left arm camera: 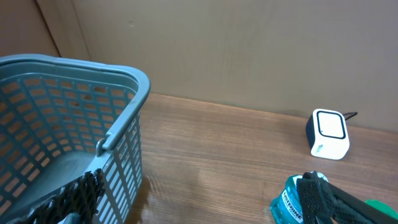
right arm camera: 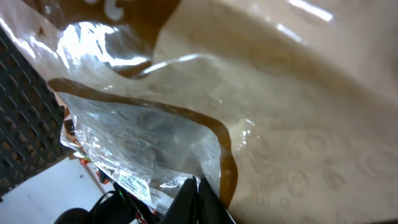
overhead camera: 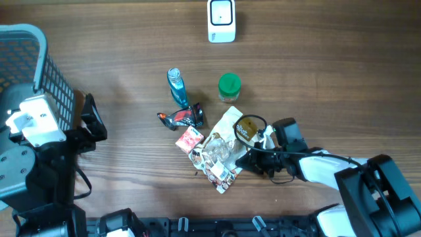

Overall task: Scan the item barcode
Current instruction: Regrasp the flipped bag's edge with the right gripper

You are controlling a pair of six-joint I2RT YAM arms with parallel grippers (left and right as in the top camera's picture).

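Observation:
A cream and clear plastic bag (overhead camera: 227,138) with brown trim lies at the table's middle, among other packets. My right gripper (overhead camera: 253,150) is at the bag's right edge. In the right wrist view its fingers (right arm camera: 200,200) are pressed together on the bag's (right arm camera: 261,124) clear film, next to a white printed label (right arm camera: 134,183). The white scanner (overhead camera: 221,20) stands at the far edge, also seen in the left wrist view as a white box (left arm camera: 328,134). My left gripper (left arm camera: 199,208) hangs open beside the basket, holding nothing.
A grey mesh basket (overhead camera: 39,66) stands at the far left, with its rim (left arm camera: 118,134) close to my left fingers. Near the bag are a blue bottle (overhead camera: 177,89), a green-lidded jar (overhead camera: 229,85), a dark snack packet (overhead camera: 181,118) and a red packet (overhead camera: 189,139).

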